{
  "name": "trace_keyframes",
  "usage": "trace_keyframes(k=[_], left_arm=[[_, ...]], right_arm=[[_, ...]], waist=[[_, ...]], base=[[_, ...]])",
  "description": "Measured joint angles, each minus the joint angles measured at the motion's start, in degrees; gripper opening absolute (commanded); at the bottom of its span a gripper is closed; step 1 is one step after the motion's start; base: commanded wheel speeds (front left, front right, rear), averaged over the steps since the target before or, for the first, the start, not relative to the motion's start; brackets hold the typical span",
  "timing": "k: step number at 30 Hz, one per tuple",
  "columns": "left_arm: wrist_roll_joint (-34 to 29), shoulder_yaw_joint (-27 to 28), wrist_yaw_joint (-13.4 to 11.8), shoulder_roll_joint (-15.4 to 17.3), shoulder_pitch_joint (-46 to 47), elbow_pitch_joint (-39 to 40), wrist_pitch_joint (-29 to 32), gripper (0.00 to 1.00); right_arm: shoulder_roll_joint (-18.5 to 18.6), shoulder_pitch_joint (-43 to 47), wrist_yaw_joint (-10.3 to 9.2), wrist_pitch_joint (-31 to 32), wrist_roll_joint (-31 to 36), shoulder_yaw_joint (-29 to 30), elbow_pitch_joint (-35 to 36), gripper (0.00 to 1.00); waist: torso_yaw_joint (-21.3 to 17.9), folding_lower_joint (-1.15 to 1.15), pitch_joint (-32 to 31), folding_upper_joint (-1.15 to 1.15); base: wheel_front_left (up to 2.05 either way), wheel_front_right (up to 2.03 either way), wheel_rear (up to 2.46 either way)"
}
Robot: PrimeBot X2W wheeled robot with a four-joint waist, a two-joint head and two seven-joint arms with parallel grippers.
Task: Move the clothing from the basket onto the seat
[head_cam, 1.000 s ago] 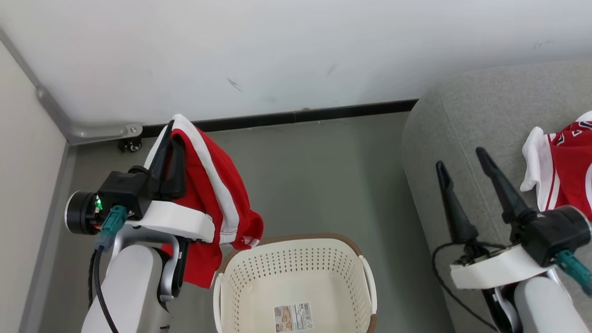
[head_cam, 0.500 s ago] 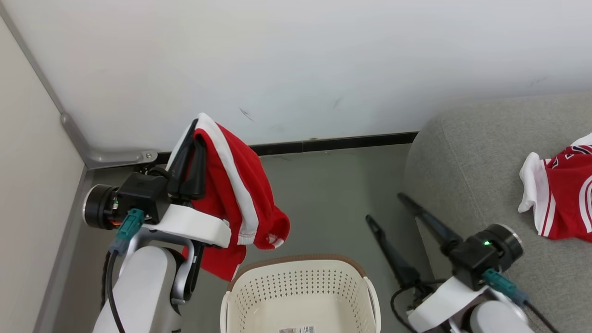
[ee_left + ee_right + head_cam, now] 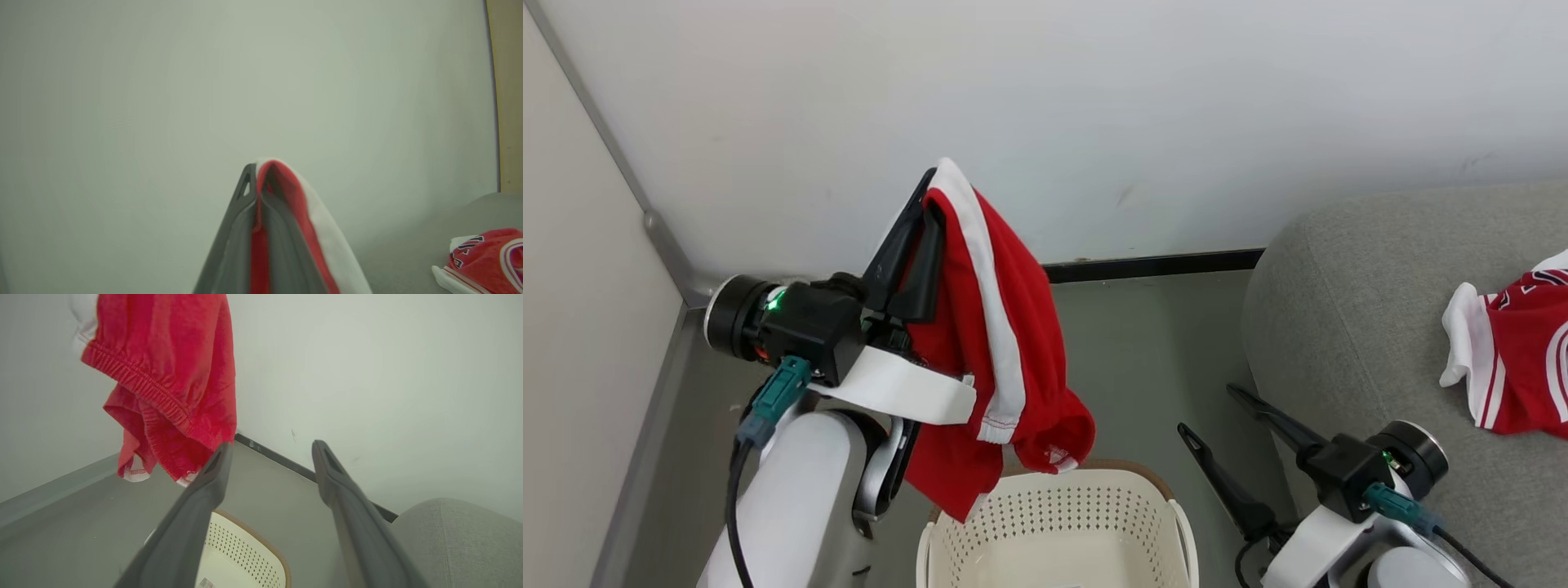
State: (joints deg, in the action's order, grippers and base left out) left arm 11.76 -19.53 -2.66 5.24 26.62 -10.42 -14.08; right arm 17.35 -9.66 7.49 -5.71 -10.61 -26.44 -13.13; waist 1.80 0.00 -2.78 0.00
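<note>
My left gripper (image 3: 931, 192) is shut on a piece of the clothing, red shorts with a white stripe (image 3: 1005, 343), held high near the wall. The shorts hang down over the left rim of the cream basket (image 3: 1127, 469). Up close, red fabric (image 3: 302, 216) is pinched between the left gripper's (image 3: 255, 171) fingers. A second red and white garment (image 3: 1519, 367) lies on the grey seat (image 3: 1356, 310) at the right. My right gripper (image 3: 1209, 410) stands open and holds nothing, low between basket and seat. The right gripper (image 3: 273, 447) faces the hanging shorts (image 3: 171, 375), the basket (image 3: 245, 547) and the seat (image 3: 457, 539).
A white wall (image 3: 1176, 122) with a black skirting strip (image 3: 1152, 265) runs close behind. A beige panel (image 3: 572, 327) closes the left side at the corner. Grey floor (image 3: 1160, 359) lies between the basket and the seat.
The head camera has shifted. My left gripper has risen and moved right with the shorts, now over the basket's left rim. The right gripper has drawn back off the seat to its left edge.
</note>
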Motion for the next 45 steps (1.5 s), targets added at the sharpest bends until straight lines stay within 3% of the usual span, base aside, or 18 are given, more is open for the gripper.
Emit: trace_keyframes(k=[16, 29, 45], left_arm=[[0.2, -3.8, 3.1, -1.5, 3.5, 5.8, 1.0, 0.0], [0.7, -6.6, 3.8, -1.8, 4.3, 8.2, 3.6, 0.0], [1.1, -7.1, 4.2, -1.9, 4.6, 7.5, 6.3, 0.0]], right_arm=[[0.7, -2.4, 0.0, 0.8, -4.6, -3.7, -4.3, 1.0], [-0.7, -5.4, 0.0, 0.8, -8.2, -11.1, -8.0, 1.0], [-0.7, -7.1, 0.0, -1.5, -11.9, -18.2, -7.6, 1.0]], waist=[[0.1, 0.0, 0.1, 0.0], [1.1, 0.0, 0.3, 0.0], [1.9, 0.0, 0.0, 0.0]], base=[[0.0, 0.0, 0.0], [0.0, 0.0, 0.0], [0.0, 0.0, 0.0]])
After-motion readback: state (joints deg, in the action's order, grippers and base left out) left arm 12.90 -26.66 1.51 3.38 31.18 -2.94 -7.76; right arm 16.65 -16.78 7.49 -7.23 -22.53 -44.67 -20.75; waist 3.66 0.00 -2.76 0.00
